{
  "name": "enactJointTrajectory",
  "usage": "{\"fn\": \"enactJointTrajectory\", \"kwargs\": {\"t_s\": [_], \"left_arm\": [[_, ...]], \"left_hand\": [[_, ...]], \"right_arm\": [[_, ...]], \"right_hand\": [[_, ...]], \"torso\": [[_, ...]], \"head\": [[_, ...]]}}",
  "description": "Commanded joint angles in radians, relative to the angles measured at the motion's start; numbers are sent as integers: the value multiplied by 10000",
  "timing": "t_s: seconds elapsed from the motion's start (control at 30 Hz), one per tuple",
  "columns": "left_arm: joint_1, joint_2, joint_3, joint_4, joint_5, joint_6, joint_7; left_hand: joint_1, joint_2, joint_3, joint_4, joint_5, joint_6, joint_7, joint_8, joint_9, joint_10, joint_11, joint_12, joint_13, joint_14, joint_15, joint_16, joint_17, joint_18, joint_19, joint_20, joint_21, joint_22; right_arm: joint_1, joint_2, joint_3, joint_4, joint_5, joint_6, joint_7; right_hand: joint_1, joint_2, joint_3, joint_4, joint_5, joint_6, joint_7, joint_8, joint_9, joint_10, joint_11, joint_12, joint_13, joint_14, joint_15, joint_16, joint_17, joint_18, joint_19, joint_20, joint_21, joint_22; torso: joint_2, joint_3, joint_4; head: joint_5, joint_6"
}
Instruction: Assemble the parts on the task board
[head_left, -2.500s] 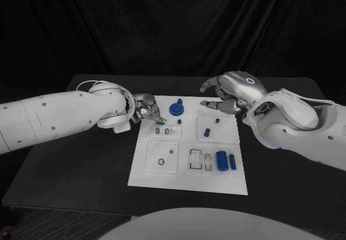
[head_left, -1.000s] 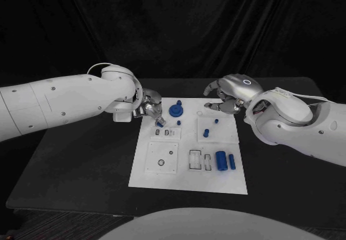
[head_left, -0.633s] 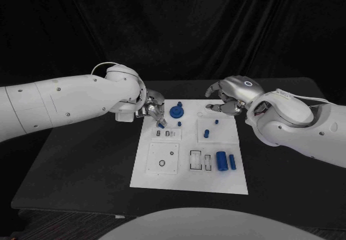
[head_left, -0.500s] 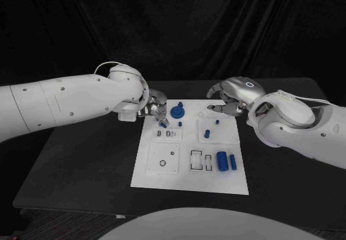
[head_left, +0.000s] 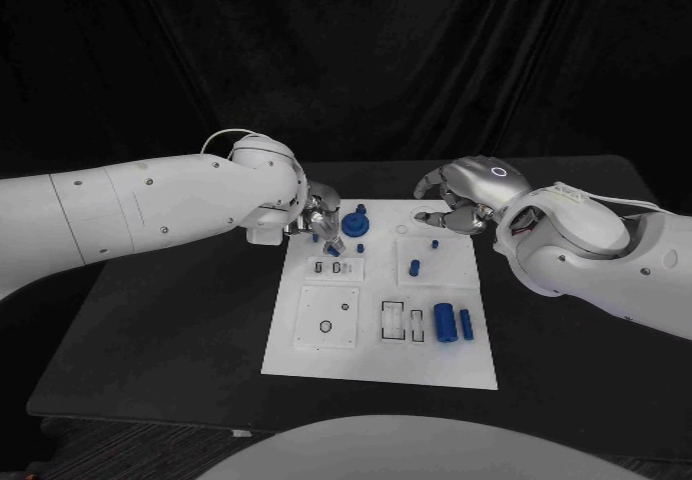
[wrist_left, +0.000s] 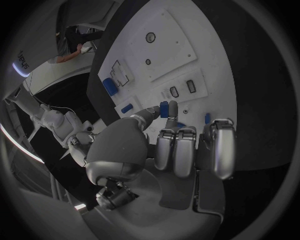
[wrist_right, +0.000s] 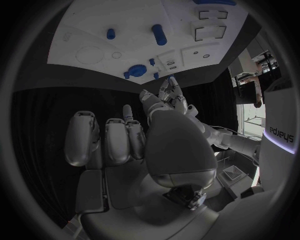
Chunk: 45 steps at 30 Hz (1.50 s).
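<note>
White board (head_left: 378, 360) lies mid-table. Nearest on it, two blue cylinders (head_left: 444, 322) lie side by side; farther, a short peg (head_left: 414, 266), then a round knobbed part (head_left: 355, 220) by the far edge. The left hand (head_left: 320, 218) pinches a small blue part (wrist_left: 164, 109) over the board. The right hand (head_left: 459, 196) hovers curled, holding nothing.

L robot hand (head_left: 320, 219) pinching small blue part (head_left: 330, 239) | over task board (head_left: 378, 350) far-left | R robot hand (head_left: 459, 203) curled, holding nothing

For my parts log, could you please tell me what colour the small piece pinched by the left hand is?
Blue. The small piece in the silver left hand shows best in the left wrist view.
</note>
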<state>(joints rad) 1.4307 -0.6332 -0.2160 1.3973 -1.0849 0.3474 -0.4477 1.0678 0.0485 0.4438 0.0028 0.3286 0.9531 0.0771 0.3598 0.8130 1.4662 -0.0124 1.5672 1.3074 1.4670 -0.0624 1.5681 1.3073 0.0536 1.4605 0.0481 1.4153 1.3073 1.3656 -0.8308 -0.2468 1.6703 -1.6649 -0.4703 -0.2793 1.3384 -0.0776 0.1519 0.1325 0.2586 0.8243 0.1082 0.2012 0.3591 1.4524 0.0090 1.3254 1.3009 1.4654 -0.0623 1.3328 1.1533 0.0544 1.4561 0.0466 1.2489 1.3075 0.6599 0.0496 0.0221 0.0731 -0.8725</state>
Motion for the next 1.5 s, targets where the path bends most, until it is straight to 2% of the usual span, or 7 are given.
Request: {"fn": "enactJointTrajectory", "kwargs": {"t_s": [0.03, 0.13, 0.3, 0.57, 0.87, 1.07, 1.5], "left_arm": [[-67, 58, 10, -114, -330, -73, -52], [-106, 64, 10, -125, -560, -56, -68], [-180, 79, 9, -101, -725, -64, -78], [-366, 124, 9, -148, -789, -215, -54], [-506, 160, 9, -228, -801, -370, -30], [-582, 176, 9, -210, -803, -508, -11], [-706, 193, 9, -167, -802, -699, 22]], "left_hand": [[54, 150, 418, -394, -74, 298, -274, -9, 19, 1046, -87, 36, 2634, 1038, -53, 27, 2635, -162, 238, -28, 15, 2131], [-47, 141, 403, -395, -265, 306, -277, -58, 56, 1046, -92, 36, 2634, 1038, -63, 27, 2635, -153, 227, -38, -29, 2118], [-71, 149, 402, -389, -293, 311, -277, -70, 62, 1046, -93, 36, 2634, 1038, -64, 27, 2635, -156, 236, -39, -16, 2122], [-102, 175, 412, -380, -332, 313, -278, -94, 68, 1046, -93, 36, 2634, 1038, -65, 27, 2635, -154, 233, -41, -30, 2118], [-191, 209, 408, -364, -502, 322, -274, -158, 87, 1046, -89, 36, 2634, 1038, -63, 27, 2635, -149, 225, -42, -59, 2111], [-204, 212, 405, -359, -514, 327, -274, -162, 90, 1046, -88, 36, 2634, 1038, -63, 27, 2635, -148, 222, -42, -67, 2109], [-387, 275, 364, -257, -568, 375, -273, -219, 121, 1046, -85, 36, 2634, 1038, -58, 27, 2635, -151, 231, -40, -67, 2112]], "right_arm": [[-31, -21, 6, 13, -53, 73, -184], [-42, -34, 6, 11, -53, 70, -188], [-73, -40, 6, -11, -53, 70, -190], [-105, -41, 6, -20, -53, 98, -198], [-111, -59, 7, -17, -53, 129, -212], [-113, -61, 7, -14, -53, 127, -214], [-113, -69, 7, -15, -53, 147, -227]], "right_hand": [[42, 66, -15, 51, 69, 64, -27, 50, -15, -46, 44, -32, 0, 353, 47, -5, 1, 112, -14, 45, -36, 1759], [42, 66, -15, 51, 69, 64, -27, 50, -15, -46, 44, -32, 0, 353, 47, -5, 1, 112, -14, 45, -36, 1759], [48, 68, -16, 56, 79, 78, -25, 57, -20, -42, 50, -27, 5, 354, 52, -3, 4, 112, -13, 48, -36, 1759], [54, 71, -15, 61, 89, 92, -22, 64, -24, -48, 56, -42, -11, 352, 57, -11, -10, 114, -17, 51, -49, 1756], [54, 71, -15, 61, 89, 92, -22, 64, -24, -48, 56, -42, -11, 352, 57, -11, -10, 114, -17, 51, -49, 1756], [65, 80, -12, 69, 103, 111, -17, 72, -33, -45, 66, -42, -12, 354, 64, -9, -7, 114, -18, 56, -55, 1754], [79, 101, -3, 83, 134, 126, -9, 77, -46, -43, 77, -43, -15, 356, 74, -5, -1, 115, -19, 63, -60, 1753]], "torso": [[1, 1, 1], [4, 1, -3], [-6, 15, -9], [4, 11, -13], [1, 2, 19], [-4, 2, -11], [8, 1, 3]], "head": [[20, -2], [36, -2], [97, -2], [81, -2], [70, -2], [111, -2], [112, -2]]}}
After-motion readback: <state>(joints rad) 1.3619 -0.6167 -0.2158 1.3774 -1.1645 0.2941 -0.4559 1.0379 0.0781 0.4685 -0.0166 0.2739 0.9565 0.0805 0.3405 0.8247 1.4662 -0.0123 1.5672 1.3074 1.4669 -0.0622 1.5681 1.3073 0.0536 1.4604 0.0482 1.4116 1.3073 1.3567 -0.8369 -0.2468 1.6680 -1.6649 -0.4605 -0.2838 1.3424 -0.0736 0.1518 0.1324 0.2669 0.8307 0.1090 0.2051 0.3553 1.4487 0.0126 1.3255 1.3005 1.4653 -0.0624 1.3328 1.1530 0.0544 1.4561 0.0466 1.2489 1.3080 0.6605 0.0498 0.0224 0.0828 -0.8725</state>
